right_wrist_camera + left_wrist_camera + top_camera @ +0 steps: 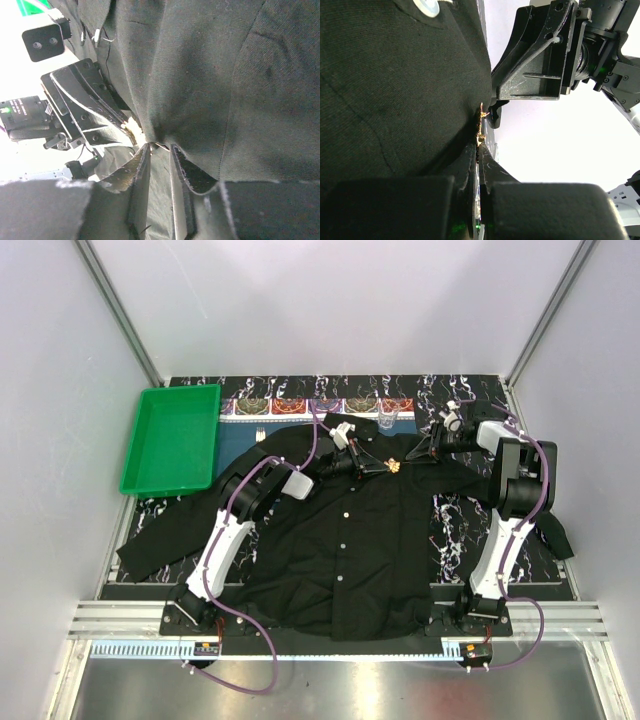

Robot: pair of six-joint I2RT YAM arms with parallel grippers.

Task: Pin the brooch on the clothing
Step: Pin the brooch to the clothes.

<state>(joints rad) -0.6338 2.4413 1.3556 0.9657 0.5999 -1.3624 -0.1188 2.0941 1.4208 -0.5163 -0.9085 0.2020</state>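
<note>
— What do we take in first?
— The desk (455,530), with our black shirt (340,560) spread flat over it, its collar just beyond both pincers.
— And the pincers?
— Our left pincer (378,470) is clenched on the brooch (394,466) at the shirt's upper chest. Our right pincer (410,454) meets it tip to tip, jaws parted a little, touching a raised fold of cloth.
— So the brooch?
— It sits at the left pincer's tips, pressed against the fabric, just beside the right pincer.
</note>
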